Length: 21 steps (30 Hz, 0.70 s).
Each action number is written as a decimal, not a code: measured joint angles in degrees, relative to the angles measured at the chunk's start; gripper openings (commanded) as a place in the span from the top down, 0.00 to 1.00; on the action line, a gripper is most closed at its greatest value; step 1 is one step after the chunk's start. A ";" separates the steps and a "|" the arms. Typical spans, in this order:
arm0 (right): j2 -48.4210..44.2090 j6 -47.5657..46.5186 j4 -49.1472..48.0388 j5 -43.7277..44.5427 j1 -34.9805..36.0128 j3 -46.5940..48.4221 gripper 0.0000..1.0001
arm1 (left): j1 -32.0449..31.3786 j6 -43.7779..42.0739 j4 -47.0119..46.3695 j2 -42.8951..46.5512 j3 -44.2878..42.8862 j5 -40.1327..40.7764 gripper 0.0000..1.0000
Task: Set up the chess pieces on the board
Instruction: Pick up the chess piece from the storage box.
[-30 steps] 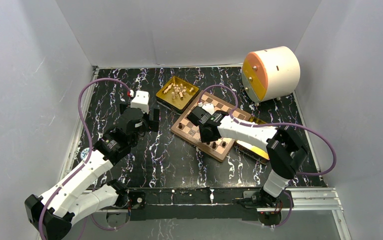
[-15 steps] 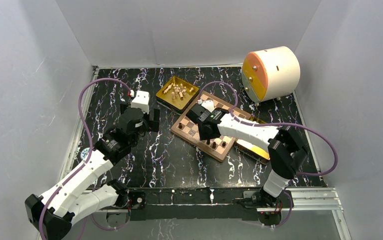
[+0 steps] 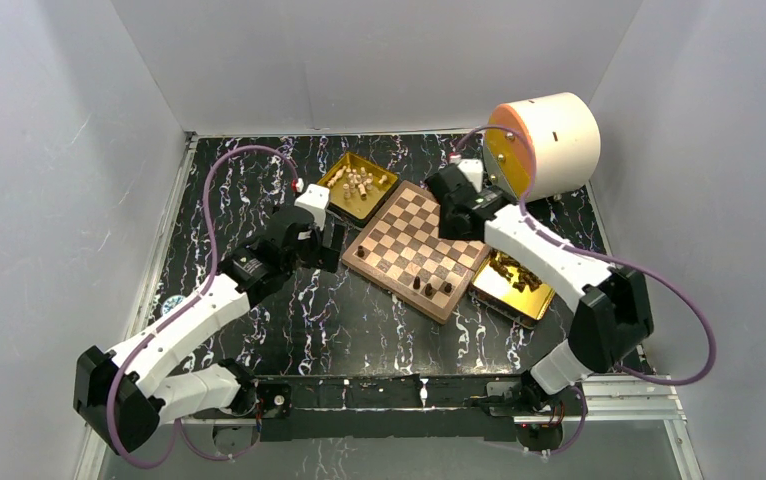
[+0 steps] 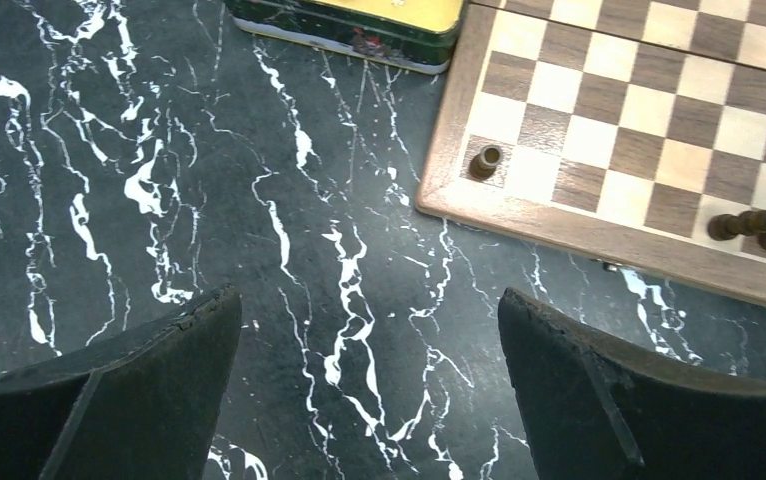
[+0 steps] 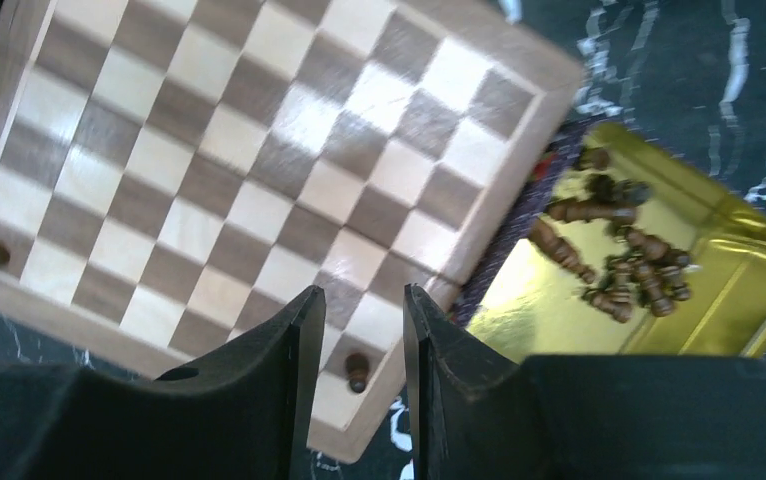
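As the dark pieces [image 5: 631, 272] lie in the gold tray [image 5: 529, 300] at the board's [image 5: 259, 170] near-right edge — beside the right gripper [image 5: 362, 300] (narrowly parted, empty) — the wide-spread left gripper [image 4: 364, 300], of the 2, is farther.

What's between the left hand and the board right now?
Only bare marbled tabletop between the open left hand and the board's corner; the left wrist view shows it.

No readable text, labels, brands or numbers anywhere, board [image 3: 399, 238] squares unmarked
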<state>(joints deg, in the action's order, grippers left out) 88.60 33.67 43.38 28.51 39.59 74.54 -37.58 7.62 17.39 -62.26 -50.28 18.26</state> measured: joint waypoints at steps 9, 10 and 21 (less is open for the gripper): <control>-8.50 -1.86 -4.98 1.88 -14.08 -9.51 0.59 | -0.04 2.16 3.21 -4.37 -4.22 -6.75 0.05; -9.03 -2.21 -5.86 1.90 -15.72 -10.69 0.60 | -0.04 2.27 3.69 -4.83 -4.22 -7.87 0.05; -6.88 -4.04 -15.82 -1.66 -28.92 -16.28 0.62 | -0.04 1.31 4.15 -4.72 -0.55 -8.39 0.08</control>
<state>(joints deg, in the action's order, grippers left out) 81.71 29.63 27.55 26.85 10.68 58.26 -37.63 8.93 21.54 -66.98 -50.83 9.87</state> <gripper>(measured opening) 0.380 0.923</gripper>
